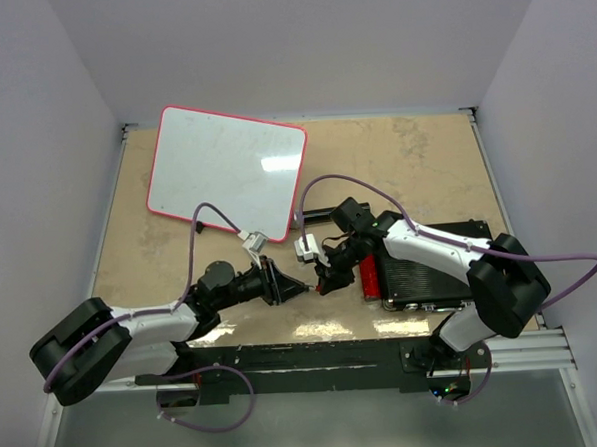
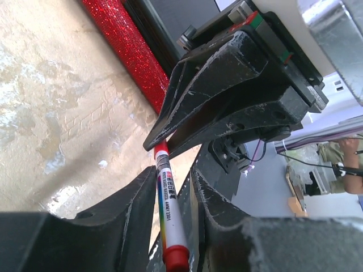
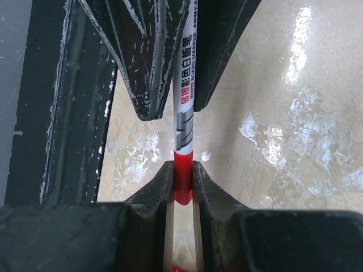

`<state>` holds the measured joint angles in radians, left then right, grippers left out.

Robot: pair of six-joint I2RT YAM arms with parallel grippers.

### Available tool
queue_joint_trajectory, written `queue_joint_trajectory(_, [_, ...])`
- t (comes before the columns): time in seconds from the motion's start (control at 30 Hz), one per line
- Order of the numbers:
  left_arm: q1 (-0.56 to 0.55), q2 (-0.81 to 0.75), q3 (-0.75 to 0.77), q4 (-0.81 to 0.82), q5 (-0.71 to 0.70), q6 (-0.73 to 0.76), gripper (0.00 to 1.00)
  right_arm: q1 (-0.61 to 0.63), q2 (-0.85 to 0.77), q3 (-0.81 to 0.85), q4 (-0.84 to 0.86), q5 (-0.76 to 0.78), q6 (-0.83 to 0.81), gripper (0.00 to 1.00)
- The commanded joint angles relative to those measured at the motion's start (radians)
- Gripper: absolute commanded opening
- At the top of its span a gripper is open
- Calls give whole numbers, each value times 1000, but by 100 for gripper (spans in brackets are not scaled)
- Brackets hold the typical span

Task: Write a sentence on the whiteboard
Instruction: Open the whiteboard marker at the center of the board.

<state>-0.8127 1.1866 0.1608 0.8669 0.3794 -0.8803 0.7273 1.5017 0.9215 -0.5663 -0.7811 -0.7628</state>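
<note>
The whiteboard [image 1: 226,172], white with a thin red frame, lies at the far left of the table, and no lettering shows on it. A white marker [image 2: 168,204] with red ends is held level by my right gripper near the table's front middle [image 1: 313,286]. My left gripper [image 2: 173,170] is part open around the marker's barrel. My right gripper [image 3: 182,167] is shut on the marker's red cap [image 3: 182,177]. The barrel [image 3: 184,107] runs from my right jaws into the left gripper's fingers [image 3: 147,85].
A black ribbed case [image 1: 436,271] lies at the right under the right arm. A red glittery bar [image 1: 369,277] lies along its left side and also shows in the left wrist view [image 2: 127,51]. The black base rail [image 1: 316,358] runs along the front edge.
</note>
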Motion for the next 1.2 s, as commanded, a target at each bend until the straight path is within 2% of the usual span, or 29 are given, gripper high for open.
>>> queue_joint_trajectory(0.0, [-13, -24, 3, 101, -63, -3, 34, 3, 0, 36, 23, -35, 5, 0])
queue_joint_trajectory(0.2, [-16, -39, -9, 90, -89, -3, 23, 4, 6, 37, 25, -35, 10, 0])
queue_joint_trajectory(0.23, [-16, -42, -12, 87, -92, -2, 16, 3, 8, 37, 25, -37, 10, 0])
queue_joint_trajectory(0.4, [-23, -87, -15, 37, -143, 18, 8, 4, 11, 39, 17, -49, 8, 0])
queue_joint_trajectory(0.43, [-25, -96, -18, 35, -161, 21, 0, 4, 12, 40, 17, -52, 7, 0])
queue_joint_trajectory(0.57, [-29, -130, -30, 40, -195, 18, 0, 4, 18, 43, 8, -64, -1, 0])
queue_joint_trajectory(0.7, [-42, -139, -37, 49, -223, 7, 17, 3, 23, 45, 6, -69, 0, 0])
queue_joint_trajectory(0.83, [-49, -127, -37, 58, -223, 6, 22, 3, 22, 45, 6, -69, -1, 0])
queue_joint_trajectory(1.17, [-62, -105, -38, 87, -237, 3, 27, 3, 23, 45, 6, -69, -1, 0])
